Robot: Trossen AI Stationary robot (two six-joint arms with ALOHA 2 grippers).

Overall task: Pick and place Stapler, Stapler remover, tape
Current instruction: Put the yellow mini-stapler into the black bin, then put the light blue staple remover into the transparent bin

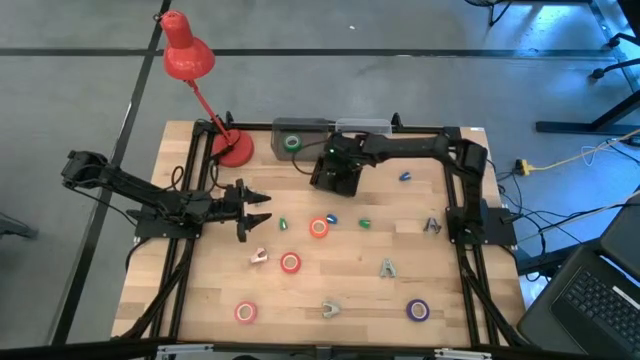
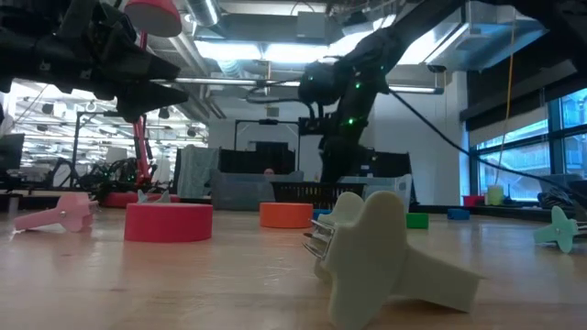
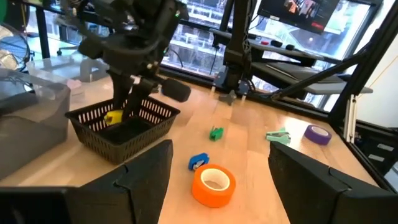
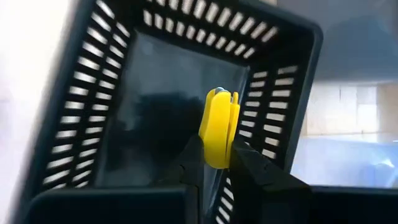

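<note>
My right gripper (image 1: pixel 335 170) hangs over a black slatted basket (image 1: pixel 320 184) at the table's far middle and is shut on a small yellow stapler (image 4: pixel 217 127). The stapler also shows inside the basket in the left wrist view (image 3: pixel 113 117). My left gripper (image 1: pixel 264 208) is open and empty at the left, above the table. An orange tape roll (image 3: pixel 213 185) lies flat ahead of it. Two red-pink rolls (image 1: pixel 290 263) (image 1: pixel 246 312) and a purple roll (image 1: pixel 417 310) lie flat on the table. A green roll (image 1: pixel 292 143) sits in a grey bin. My right gripper pinches the yellow stapler's lower part (image 4: pixel 216 155) between its two fingers (image 4: pixel 249 163). The fingers point down into the basket from above. The stapler stands on end in the hold, over the basket's dark floor; whether it touches the floor, I cannot tell.
A red desk lamp (image 1: pixel 232 148) stands at the far left. Staple removers (image 1: pixel 329 308) (image 1: pixel 386 267) (image 1: pixel 432 226) (image 1: pixel 259 256) and small blue and green staplers (image 1: pixel 405 176) (image 1: pixel 365 223) (image 1: pixel 283 225) lie scattered on the table. A pale remover (image 2: pixel 385 252) lies near the front edge.
</note>
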